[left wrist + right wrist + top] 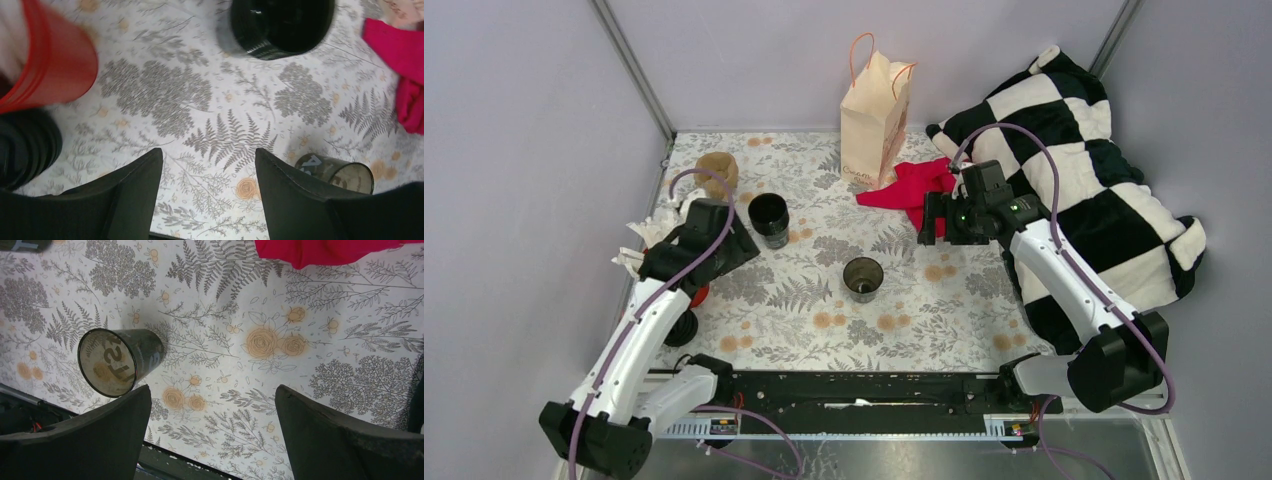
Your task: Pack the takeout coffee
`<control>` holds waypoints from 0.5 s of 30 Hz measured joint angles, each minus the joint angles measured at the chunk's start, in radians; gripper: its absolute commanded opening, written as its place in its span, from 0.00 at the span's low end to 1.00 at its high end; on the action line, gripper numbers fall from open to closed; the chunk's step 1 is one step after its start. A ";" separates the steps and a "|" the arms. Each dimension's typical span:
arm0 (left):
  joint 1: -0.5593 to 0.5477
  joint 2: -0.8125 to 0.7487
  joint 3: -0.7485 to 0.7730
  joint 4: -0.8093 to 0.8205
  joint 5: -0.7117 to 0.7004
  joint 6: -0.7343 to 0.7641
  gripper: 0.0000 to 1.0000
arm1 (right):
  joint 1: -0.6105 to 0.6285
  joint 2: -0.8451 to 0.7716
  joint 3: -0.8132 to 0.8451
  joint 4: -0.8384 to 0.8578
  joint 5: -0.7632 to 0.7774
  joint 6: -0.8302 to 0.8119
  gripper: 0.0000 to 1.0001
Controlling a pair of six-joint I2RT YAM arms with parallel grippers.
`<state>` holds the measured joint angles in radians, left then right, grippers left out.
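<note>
Left wrist view: your left gripper has its two dark fingers spread apart, with only the floral tablecloth between them. Nothing is grasped. The takeout coffee, a black cup with an open top, stands well ahead of the fingertips, off toward the right finger's side and touching neither. A red cup sits ahead of and outside the left finger. A dark round object, too cropped to identify, is just beside that finger. A small translucent cup sits just outside the right finger, and a red cloth lies farther out that way.

Right wrist view: your right gripper is also spread wide and empty. The translucent cup is just ahead of its left finger.

Top external view: a paper bag stands upright with its mouth up, well beyond both sets of fingertips.

The step in hand looks like reaching for the coffee with the left gripper. Swing toward the right finger's side until the cup is centred between the fingers, then advance with them wide. Close on the cup wall below the rim, and gently, since a disposable cup will likely dent. Keep the left finger away from the red cup, and carry the coffee upright.
</note>
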<state>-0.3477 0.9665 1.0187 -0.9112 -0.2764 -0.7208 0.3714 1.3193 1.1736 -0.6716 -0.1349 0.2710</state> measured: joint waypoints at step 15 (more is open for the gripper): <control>0.484 -0.089 -0.097 -0.248 0.053 -0.291 0.68 | 0.124 0.077 -0.003 0.006 -0.026 0.010 1.00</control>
<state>0.1368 0.8780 0.9218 -1.1587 -0.2234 -1.0115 0.4953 1.3960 1.1709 -0.6655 -0.1608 0.2813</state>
